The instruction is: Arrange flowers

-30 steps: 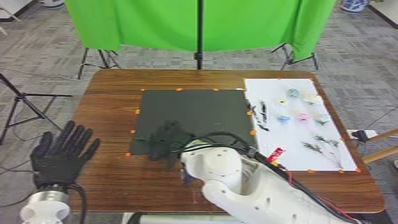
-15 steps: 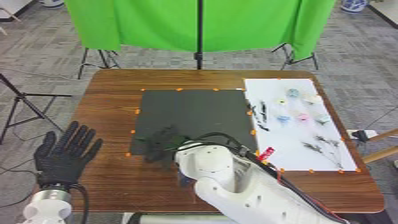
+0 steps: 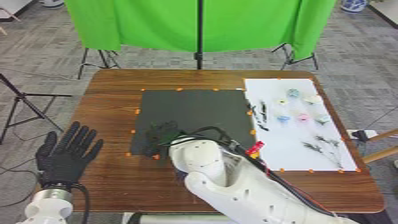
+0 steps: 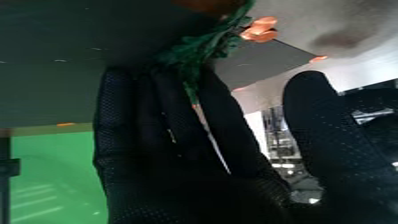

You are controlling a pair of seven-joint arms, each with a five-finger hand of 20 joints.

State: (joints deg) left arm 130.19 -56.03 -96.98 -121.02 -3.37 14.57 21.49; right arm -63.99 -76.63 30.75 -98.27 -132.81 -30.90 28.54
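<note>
Flowers (image 3: pixel 303 118), six we can count, lie on the white sheet (image 3: pixel 275 152): two blue, one pink, three pale. Our right hand (image 3: pixel 162 137), fingers straight, thumb apart, meets a leafy sprig (image 4: pixel 188 54); our left hand (image 3: pixel 64 162) is spread.

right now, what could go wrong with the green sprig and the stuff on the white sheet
The green sprig is right by the fingertips of the right robot hand, so its leaves may catch and drag when the hand moves. If the arm swings right, its red tag could knock the flowers on the white sheet.
</note>
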